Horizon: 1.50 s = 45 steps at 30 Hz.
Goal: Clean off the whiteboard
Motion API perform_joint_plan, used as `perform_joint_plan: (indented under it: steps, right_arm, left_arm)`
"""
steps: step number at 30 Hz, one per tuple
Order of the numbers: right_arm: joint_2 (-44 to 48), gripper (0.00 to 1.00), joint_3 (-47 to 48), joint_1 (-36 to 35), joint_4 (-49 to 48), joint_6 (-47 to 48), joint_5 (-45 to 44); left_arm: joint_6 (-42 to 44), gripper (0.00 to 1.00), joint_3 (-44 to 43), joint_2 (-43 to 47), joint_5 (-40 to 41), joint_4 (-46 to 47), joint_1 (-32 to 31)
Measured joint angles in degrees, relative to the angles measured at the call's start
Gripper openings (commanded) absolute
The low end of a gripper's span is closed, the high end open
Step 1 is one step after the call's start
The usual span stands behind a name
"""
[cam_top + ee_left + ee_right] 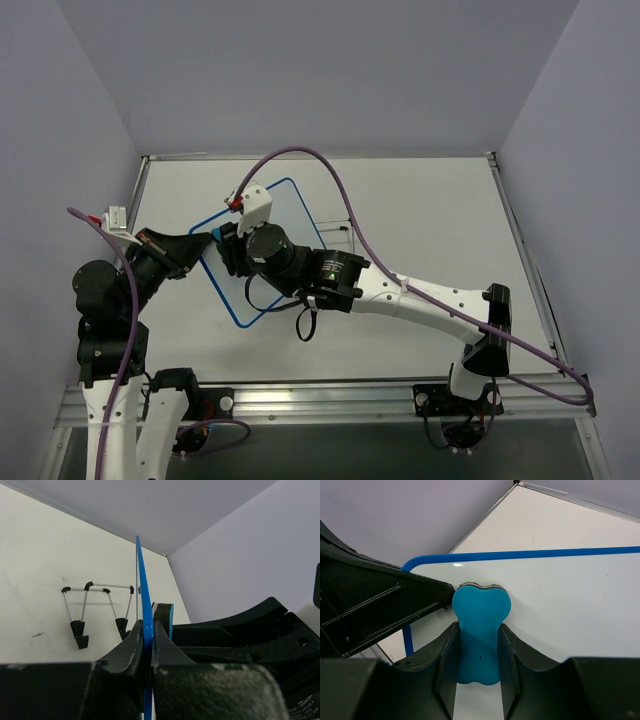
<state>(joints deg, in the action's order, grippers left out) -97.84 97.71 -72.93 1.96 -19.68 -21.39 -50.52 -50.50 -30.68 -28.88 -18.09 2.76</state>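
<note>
The whiteboard [292, 212], white with a thin blue frame, is held up tilted above the table's left middle; its visible surface is blank. My left gripper [208, 242] is shut on its left edge; in the left wrist view the blue frame [144, 605] stands edge-on between my closed fingers. My right gripper [228, 246] is shut on a blue eraser [480, 625] and presses it on the whiteboard [570, 595] near its left corner, right beside the left gripper's fingers [380, 605]. The right arm hides the board's middle in the top view.
A thin silver wire stand [97, 611] lies flat on the table beyond the board, also seen in the top view [342, 234]. Grey walls enclose the table on three sides. A purple cable [340, 190] arcs over the board.
</note>
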Motion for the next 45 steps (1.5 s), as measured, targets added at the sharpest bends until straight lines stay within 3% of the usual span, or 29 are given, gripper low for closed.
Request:
perform_joint_plan:
  steps: [19, 31, 45]
  right_arm:
    - [0.8, 0.0, -3.7, -2.1, -3.8, -2.0, -3.5]
    - [2.7, 0.0, -8.2, -2.3, -9.0, -3.2, 2.3]
    - [3.8, 0.0, -7.2, 1.0, -7.4, -4.2, 7.1]
  left_arm:
    - [0.2, 0.02, 0.0, 0.9, 0.7, -2.3, 0.0]
    - [-0.1, 0.02, 0.5, 0.9, 1.9, -1.0, 0.0]
    - [-1.8, 0.02, 1.6, 0.7, 0.3, 5.6, 0.0]
